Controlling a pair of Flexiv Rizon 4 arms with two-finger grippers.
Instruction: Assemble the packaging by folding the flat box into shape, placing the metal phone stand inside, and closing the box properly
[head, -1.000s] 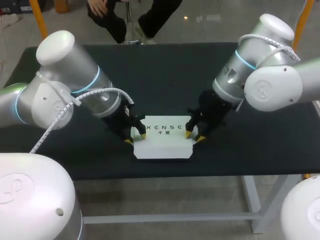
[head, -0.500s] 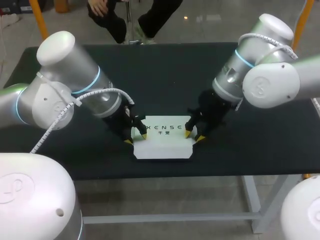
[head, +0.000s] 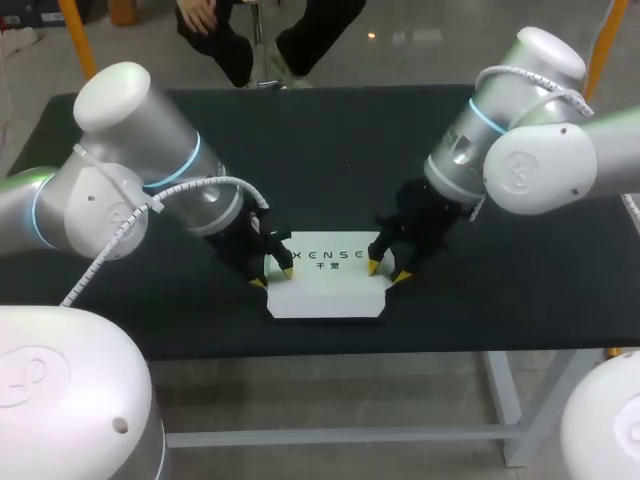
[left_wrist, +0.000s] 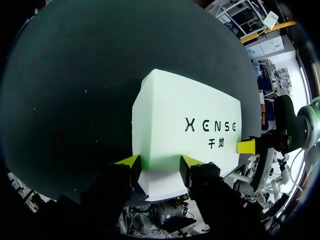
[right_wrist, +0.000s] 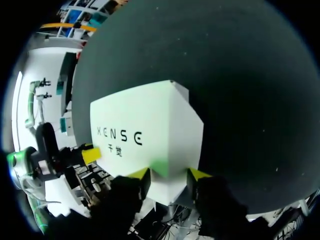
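A closed white box (head: 325, 290) with dark print on its lid lies flat on the black table (head: 330, 150), near the front edge. My left gripper (head: 272, 277) stands at the box's left end, open, one yellow tip over the lid and the other off the front left corner. In the left wrist view the box (left_wrist: 185, 115) has its end between the fingers of that gripper (left_wrist: 160, 162). My right gripper (head: 387, 272) stands open at the right end in the same way. The right wrist view has the box (right_wrist: 145, 125) ahead of the gripper (right_wrist: 169, 175). No phone stand is visible.
The table's front edge (head: 330, 352) runs just in front of the box's near side. Bare black cloth stretches behind the box and to both sides. Both arms lean in low over the table from left and right.
The right gripper's fingers have spread slightly at the box's right end. The box and the left arm have hardly moved.
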